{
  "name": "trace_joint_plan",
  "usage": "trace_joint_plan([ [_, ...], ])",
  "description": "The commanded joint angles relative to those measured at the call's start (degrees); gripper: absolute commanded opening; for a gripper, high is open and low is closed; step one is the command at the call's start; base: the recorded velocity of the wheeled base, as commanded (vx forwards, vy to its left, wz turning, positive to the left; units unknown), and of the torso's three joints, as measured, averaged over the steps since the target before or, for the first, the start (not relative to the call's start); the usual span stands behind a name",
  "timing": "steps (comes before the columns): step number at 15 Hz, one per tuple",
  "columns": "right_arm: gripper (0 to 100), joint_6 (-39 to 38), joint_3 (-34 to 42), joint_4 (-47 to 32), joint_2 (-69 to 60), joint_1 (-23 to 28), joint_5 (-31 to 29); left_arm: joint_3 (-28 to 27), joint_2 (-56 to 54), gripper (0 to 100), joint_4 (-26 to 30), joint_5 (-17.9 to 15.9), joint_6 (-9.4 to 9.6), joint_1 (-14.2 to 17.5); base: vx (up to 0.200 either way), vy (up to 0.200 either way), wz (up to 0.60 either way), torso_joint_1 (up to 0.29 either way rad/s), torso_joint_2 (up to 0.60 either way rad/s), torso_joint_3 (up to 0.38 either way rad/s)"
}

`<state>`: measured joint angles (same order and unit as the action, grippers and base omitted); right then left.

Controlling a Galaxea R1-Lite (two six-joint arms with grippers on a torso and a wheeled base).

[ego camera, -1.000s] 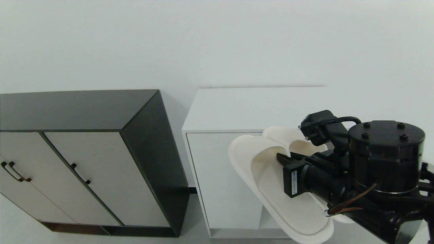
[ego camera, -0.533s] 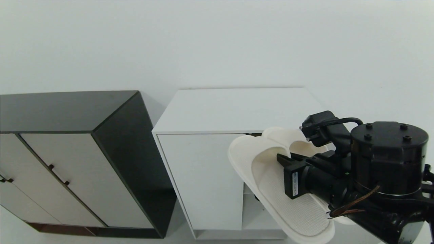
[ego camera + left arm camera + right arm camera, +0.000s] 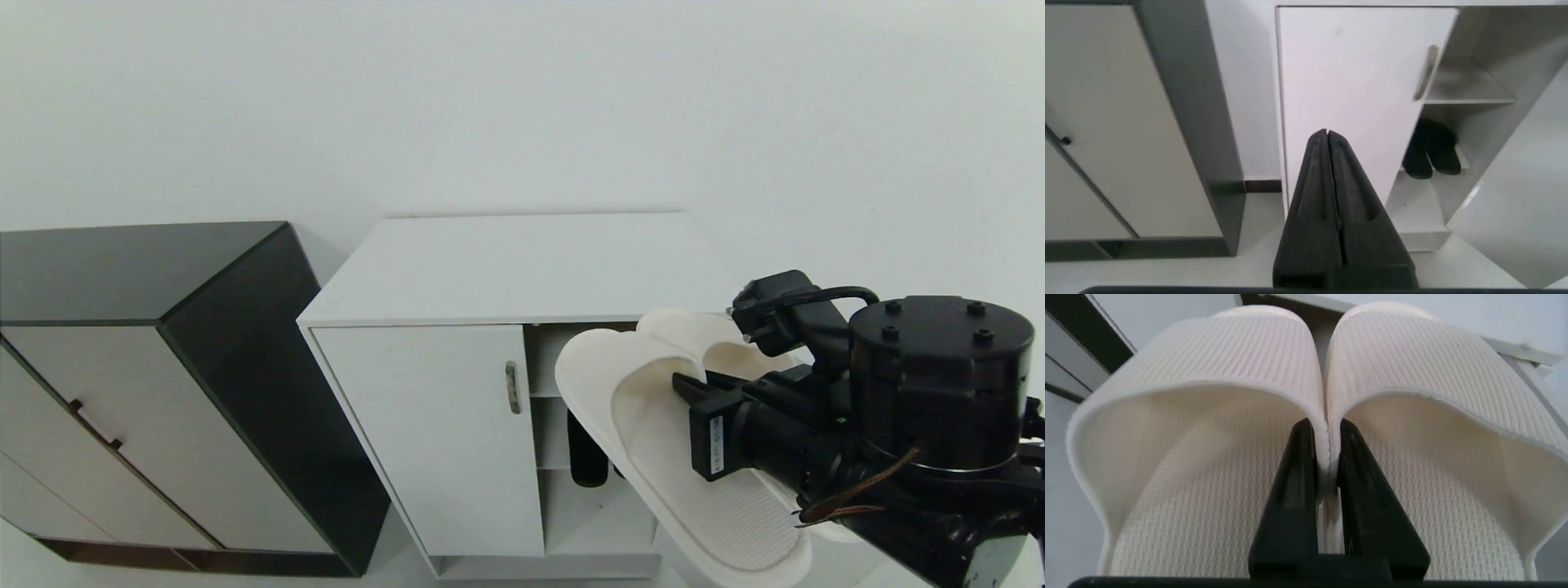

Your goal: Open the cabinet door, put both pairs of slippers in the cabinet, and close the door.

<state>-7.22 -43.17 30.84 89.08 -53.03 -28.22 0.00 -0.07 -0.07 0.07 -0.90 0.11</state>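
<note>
The white slippers (image 3: pixel 645 433), pinched at their inner edges by the clamped right gripper (image 3: pixel 684 385) before the open cabinet (image 3: pixel 506 269), should be steered level toward the free shelf at ten o'clock, clear of the black slippers (image 3: pixel 588 459) at eight o'clock.

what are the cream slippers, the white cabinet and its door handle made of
The cream slippers look like soft moulded foam or rubber, matte, going by the fine ribbed and dotted texture and the thick rounded edges. The white cabinet is likely laminated board with a smooth satin finish: flat panels, crisp edges. The door handle seems brushed metal, a dull grey-silver bar, though painted plastic is possible.
</note>
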Motion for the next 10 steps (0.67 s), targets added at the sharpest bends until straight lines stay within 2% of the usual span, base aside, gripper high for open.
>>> trace_joint_plan([
  [1,0,0.0,0.0,0.0,0.2,-0.1,0.0,0.0,0.1,0,0.0,0.0,0.02,0.1,0.0,0.0,0.0,0.0,0.0,0.0],
  [10,0,0.0,0.1,0.0,0.4,-0.1,0.1,0.0,0.1,0,0.0,0.0,-0.06,0.1,0.0,0.0,0.0,0.0,0.0,0.0],
])
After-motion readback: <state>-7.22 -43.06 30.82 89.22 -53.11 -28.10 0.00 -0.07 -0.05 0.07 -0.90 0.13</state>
